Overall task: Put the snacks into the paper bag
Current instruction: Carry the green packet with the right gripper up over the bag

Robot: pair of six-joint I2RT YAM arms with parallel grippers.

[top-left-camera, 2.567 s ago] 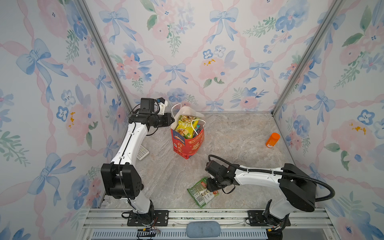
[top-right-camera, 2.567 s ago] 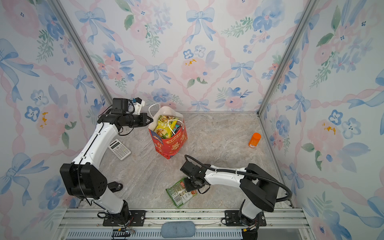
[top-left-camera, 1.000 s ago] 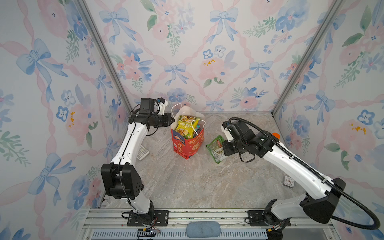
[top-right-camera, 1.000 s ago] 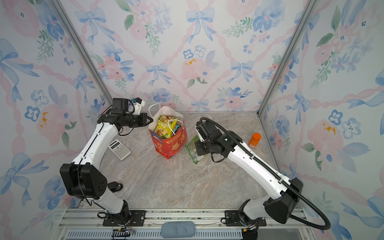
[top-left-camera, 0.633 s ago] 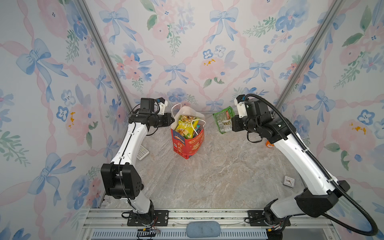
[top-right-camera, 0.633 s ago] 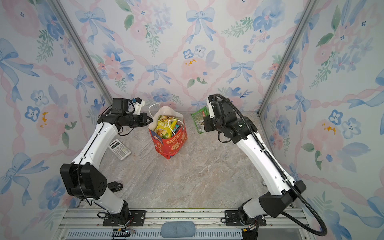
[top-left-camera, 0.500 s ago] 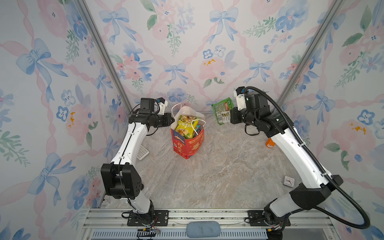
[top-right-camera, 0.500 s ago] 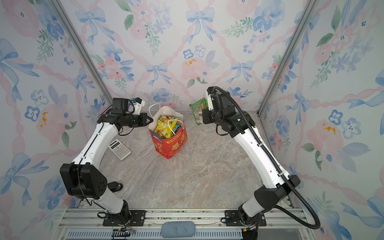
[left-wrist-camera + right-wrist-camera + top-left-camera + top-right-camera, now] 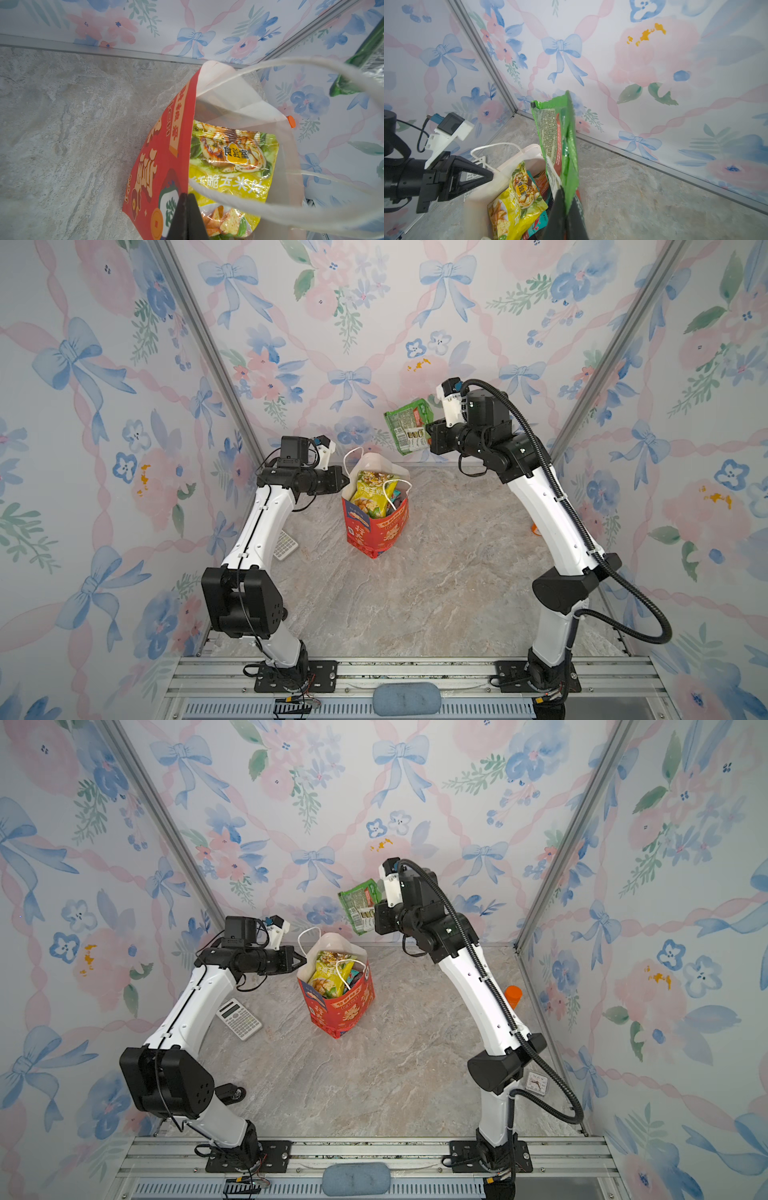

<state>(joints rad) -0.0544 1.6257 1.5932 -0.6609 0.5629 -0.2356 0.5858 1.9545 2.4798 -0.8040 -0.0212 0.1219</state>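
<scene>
Floral wall (image 9: 374, 302), upper centre: the right gripper (image 9: 427, 434) clamps the green packet (image 9: 405, 427) — best centred over the paper bag (image 9: 386, 531) before release.

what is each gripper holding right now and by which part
The right gripper is shut on the green snack packet, pinching one edge. The left gripper is shut on the paper bag, pinching its top rim.

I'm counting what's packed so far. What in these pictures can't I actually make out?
- Whatever lies low in the paper bag: hidden under the yellow packet and behind the bag's wall in both top views.
- The orange bottle: mostly behind the right arm in a top view.
- The calculator: partly under the left arm in a top view.
- The green packet: nearly edge-on in the right wrist view, print too fine to read.
</scene>
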